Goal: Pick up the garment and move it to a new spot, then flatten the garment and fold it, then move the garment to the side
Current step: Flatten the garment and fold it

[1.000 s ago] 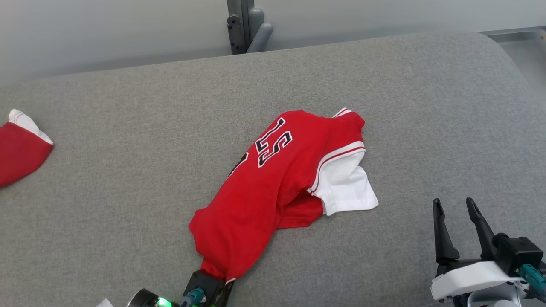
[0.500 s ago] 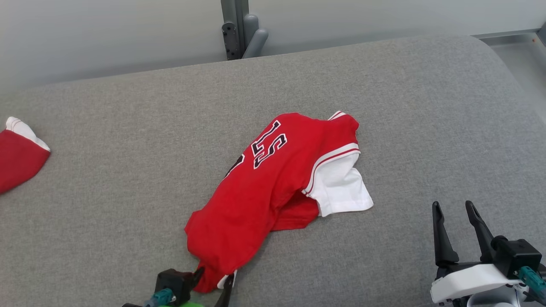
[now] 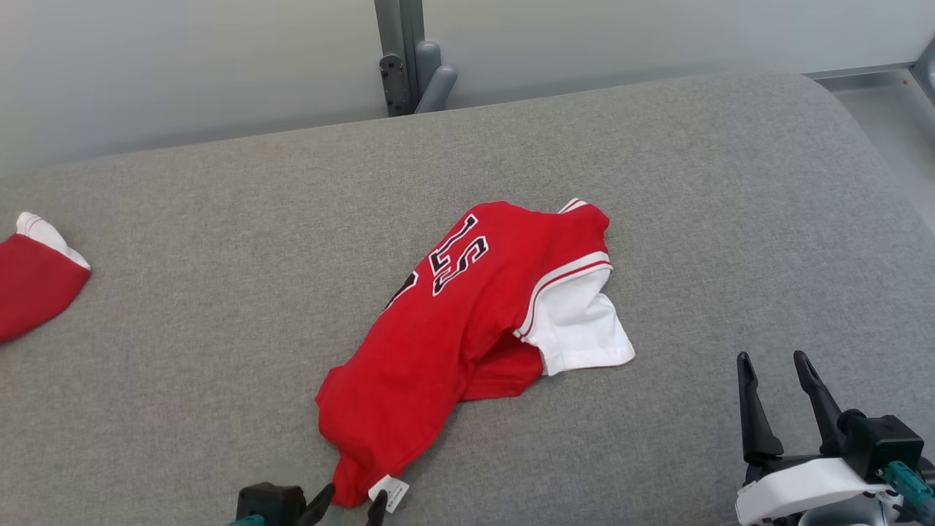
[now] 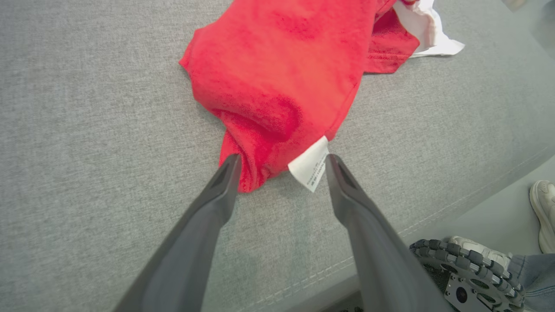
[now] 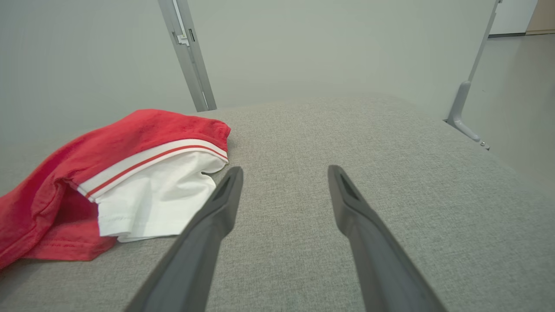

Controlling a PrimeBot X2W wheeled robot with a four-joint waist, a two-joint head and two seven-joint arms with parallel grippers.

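Observation:
The garment (image 3: 467, 329) is a red shirt with black lettering and a white sleeve, lying crumpled at the middle of the grey padded surface (image 3: 219, 241). Its near corner and white label (image 3: 389, 492) rest on the padding. In the left wrist view the garment (image 4: 282, 73) lies just beyond the fingertips, its corner and label (image 4: 311, 164) between them, ungripped. My left gripper (image 3: 352, 500) stands open at that corner; in its own view the left gripper (image 4: 282, 162) has its jaws wide apart. My right gripper (image 3: 773, 358) is open at the lower right, apart from the white sleeve (image 5: 151, 195).
A second red and white cloth (image 3: 33, 281) lies at the surface's far left edge. A grey post (image 3: 402, 51) stands behind the surface. The left wrist view takes in the surface's front edge, a roller wheel (image 4: 468, 273) and a person's shoes (image 4: 544, 208) on the floor.
My left gripper has opened and let go of the garment's corner, which now lies on the padding, and it has drawn back toward the front edge. The head camera has shifted slightly.

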